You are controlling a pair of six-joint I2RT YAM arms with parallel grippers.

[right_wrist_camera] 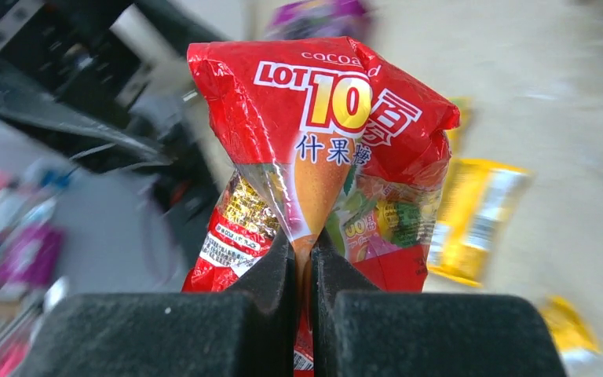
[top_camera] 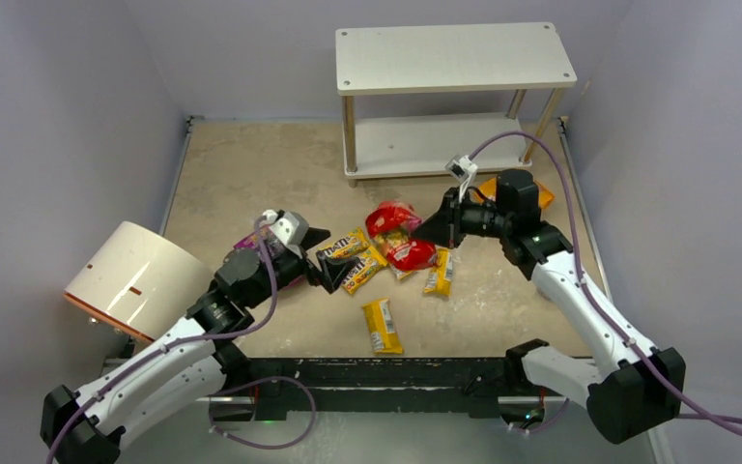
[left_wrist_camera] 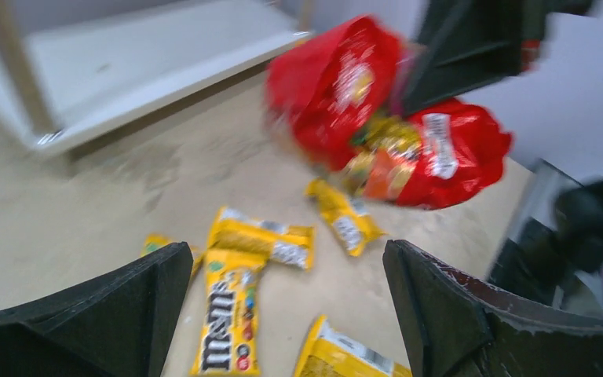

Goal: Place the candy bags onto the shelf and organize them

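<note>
Nearest the bases, one yellow packet [top_camera: 382, 325] lies flat and alone on the tabletop [top_camera: 251, 174]. Left of it the left arm [top_camera: 188, 343] stretches from its corner, up and to the right, past a white cylinder [top_camera: 135, 278] lying on its side at the tabletop's left edge. Its wrist points right, and the left jaws stand wide apart high above a pair of yellow packets [top_camera: 353, 261] that overlap each other. The wrist view shows an M&M's packet [left_wrist_camera: 224, 330] between the two black fingers [left_wrist_camera: 102, 314]. A purple pouch [top_camera: 249, 239] peeks out from behind that wrist. On the other side the right arm [top_camera: 580, 300] climbs from its base up and to the left, bends at the elbow, and turns its wrist leftward toward the middle. The right jaws are pressed together on the red pouch [right_wrist_camera: 322, 133], pinching a fold of its clear window so that the printed top stands above them. Whether its lower end is off the tabletop I cannot tell. Another yellow packet [top_camera: 439, 273] lies just beside the red pouch, below the right wrist. An orange pouch [top_camera: 542, 195] shows behind the right arm. Farthest back, against the wall, stands the shelf [top_camera: 454, 58].
</note>
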